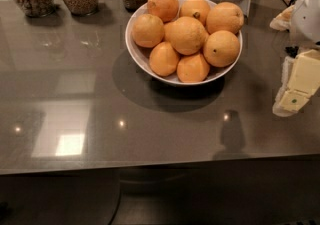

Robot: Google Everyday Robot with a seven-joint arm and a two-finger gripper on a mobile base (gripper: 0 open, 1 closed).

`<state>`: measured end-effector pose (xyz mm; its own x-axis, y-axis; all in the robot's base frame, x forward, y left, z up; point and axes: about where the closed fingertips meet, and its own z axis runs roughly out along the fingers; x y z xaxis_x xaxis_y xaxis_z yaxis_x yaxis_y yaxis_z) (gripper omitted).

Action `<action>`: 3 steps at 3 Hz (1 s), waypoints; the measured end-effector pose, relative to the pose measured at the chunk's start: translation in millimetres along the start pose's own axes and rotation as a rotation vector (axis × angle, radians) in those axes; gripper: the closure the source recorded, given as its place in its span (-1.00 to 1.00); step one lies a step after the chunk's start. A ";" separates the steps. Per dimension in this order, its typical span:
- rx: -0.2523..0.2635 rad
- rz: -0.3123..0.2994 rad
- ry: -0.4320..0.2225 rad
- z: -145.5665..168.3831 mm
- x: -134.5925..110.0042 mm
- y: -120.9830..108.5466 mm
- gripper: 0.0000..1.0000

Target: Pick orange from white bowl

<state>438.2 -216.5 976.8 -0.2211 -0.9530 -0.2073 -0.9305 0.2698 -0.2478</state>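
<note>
Ideally the gripper [295, 89], hanging off the four o'clock side of the white bowl [133, 49] fully open, should rise, swing toward ten o'clock and descend straight onto the orange [187, 35] crowning the pile's centre.

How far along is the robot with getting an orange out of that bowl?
Nothing looks done yet: the orange lies in the middle of the pile in the white bowl. In hand: the gripper hangs over the counter, right of the bowl, clear of the fruit and with no orange in it. Left to do: reach over, take hold of the orange and lift it out.
</note>
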 end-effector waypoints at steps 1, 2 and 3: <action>0.000 0.000 0.000 0.0 -0.1 0.0 -1.00; 0.029 -0.011 -0.064 -0.7 -21.8 -5.8 -1.00; 0.052 -0.027 -0.164 0.2 -60.7 -13.4 -1.00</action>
<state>464.2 -162.3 992.5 -0.1412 -0.9259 -0.3504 -0.9181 0.2548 -0.3034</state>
